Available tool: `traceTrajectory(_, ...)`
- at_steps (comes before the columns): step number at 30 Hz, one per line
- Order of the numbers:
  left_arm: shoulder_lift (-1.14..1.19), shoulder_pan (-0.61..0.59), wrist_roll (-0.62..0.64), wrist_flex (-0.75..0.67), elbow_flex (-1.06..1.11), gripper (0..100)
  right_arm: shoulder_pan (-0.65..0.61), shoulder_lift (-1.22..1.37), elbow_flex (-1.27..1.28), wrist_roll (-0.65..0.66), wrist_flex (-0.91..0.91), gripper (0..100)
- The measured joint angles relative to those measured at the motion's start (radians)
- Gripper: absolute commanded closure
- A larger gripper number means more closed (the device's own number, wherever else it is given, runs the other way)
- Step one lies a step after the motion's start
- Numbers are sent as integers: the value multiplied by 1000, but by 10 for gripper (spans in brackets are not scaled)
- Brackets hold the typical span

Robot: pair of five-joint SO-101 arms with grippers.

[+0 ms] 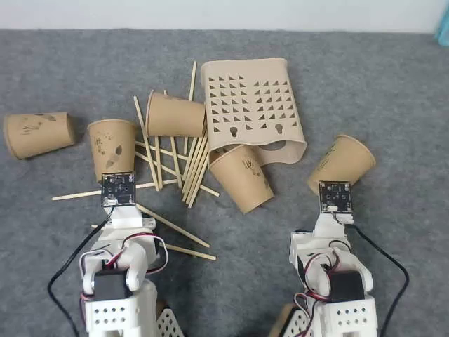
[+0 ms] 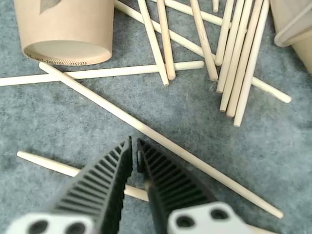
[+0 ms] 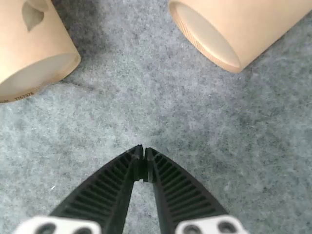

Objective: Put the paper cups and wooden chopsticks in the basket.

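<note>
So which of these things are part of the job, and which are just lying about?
For the job: paper cups, wooden chopsticks, basket.
Just there: grey mat, teal object at the far edge.

The basket (image 1: 252, 105) lies at the middle of the tabletop (image 1: 393, 84). The near cup (image 1: 242, 177) touches its front edge, and the right cup (image 1: 342, 163) lies beside it. The left cups (image 1: 111, 147) lie among scattered chopsticks (image 1: 193, 161).

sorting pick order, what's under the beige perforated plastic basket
One brown paper cup pokes from under the beige perforated plastic basket's near rim, and thin wooden chopsticks lie against its side. Anything farther beneath is covered.
</note>
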Motion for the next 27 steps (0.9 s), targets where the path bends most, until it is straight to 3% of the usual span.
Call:
traceTrajectory(17, 0, -6, 0, 0, 0, 988, 8, 0, -115, 0, -6, 992)
traceTrajectory(23, 0, -9, 0, 0, 0, 988, 6, 0, -144, 0, -196, 992)
traceTrajectory(27, 0, -103, -2, 0, -2, 988, 8, 0, -144, 44, -370, 992)
